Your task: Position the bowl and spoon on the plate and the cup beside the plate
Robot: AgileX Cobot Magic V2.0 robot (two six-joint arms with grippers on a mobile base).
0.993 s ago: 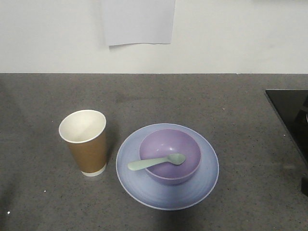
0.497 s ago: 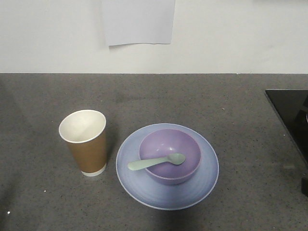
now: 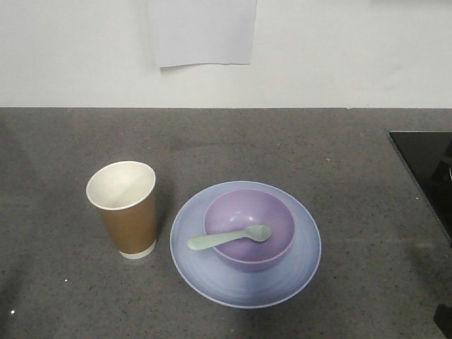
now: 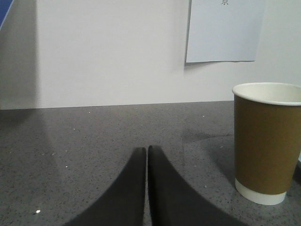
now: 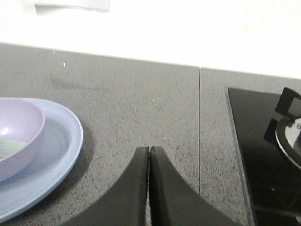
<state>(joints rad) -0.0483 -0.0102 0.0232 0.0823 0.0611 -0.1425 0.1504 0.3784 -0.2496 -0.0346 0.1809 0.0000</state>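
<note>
The lavender bowl sits in the middle of the pale blue plate, and the mint spoon lies across the bowl with its handle over the left rim. The brown paper cup stands upright just left of the plate, apart from it. In the left wrist view my left gripper is shut and empty, low over the counter, with the cup to its right. In the right wrist view my right gripper is shut and empty, with the plate and bowl to its left.
The grey stone counter runs back to a white wall with a paper sheet taped on it. A black stove top lies at the right edge; its burner shows in the right wrist view.
The dishes have not moved. A dark shape at the right edge of the front view has dropped lower toward the bottom corner.
</note>
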